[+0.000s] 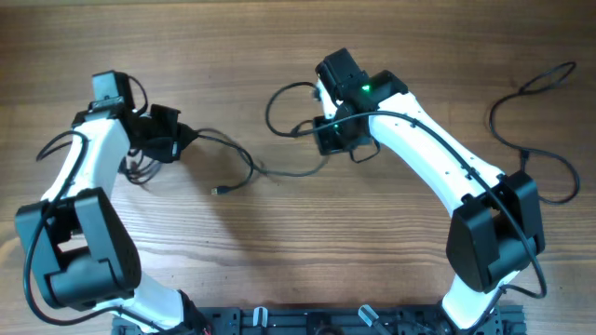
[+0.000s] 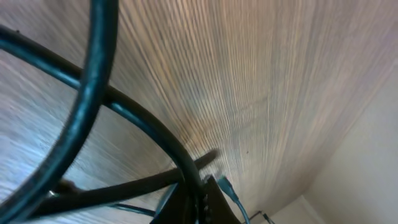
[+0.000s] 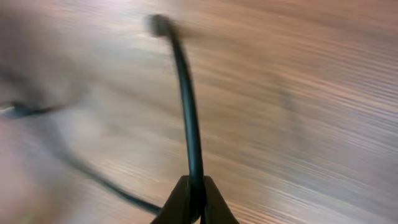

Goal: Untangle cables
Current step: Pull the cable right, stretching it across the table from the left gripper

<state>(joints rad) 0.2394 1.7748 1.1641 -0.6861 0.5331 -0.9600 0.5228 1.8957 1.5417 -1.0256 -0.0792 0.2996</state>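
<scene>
Thin black cables (image 3: 189,112) in tight pinch of left gripper (image 1: 182,138) and right gripper (image 3: 194,202), over wood-grain table (image 1: 279,251)

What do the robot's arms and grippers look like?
The left arm and right arm have white links and black joints, with black wires along them. The left gripper and right gripper are black. A green light glows near the right wrist.

Black cables (image 3: 189,124) lie on a brown (finely streaked) table (image 1: 279,261).

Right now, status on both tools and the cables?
Left tool shut on cables. Right tool pinching one of them. Loose plug end lies on table between arms.
</scene>
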